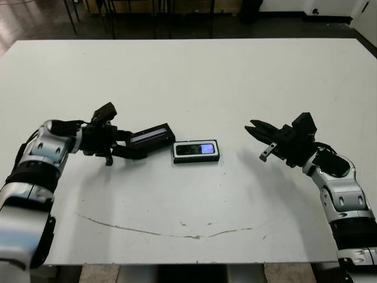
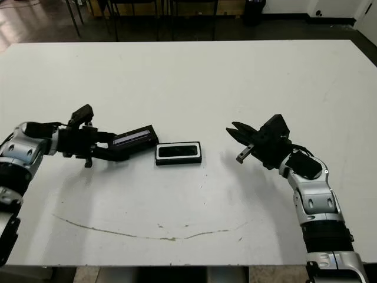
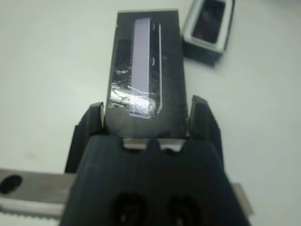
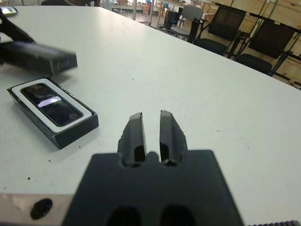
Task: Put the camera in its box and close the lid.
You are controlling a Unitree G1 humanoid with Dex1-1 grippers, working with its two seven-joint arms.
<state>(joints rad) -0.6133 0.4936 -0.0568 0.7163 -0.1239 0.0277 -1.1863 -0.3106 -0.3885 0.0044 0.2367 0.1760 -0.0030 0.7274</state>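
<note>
White table (image 1: 194, 82) carries everything, a faint curved scuff nearest the robot. Beyond it, the box (image 1: 196, 151) lies flat with the camera (image 1: 197, 149) inside. Left gripper (image 1: 122, 145) clamps one end of the lid (image 1: 152, 136), just beside the box. Right gripper (image 1: 257, 131) hovers empty, fingers nearly together.
</note>
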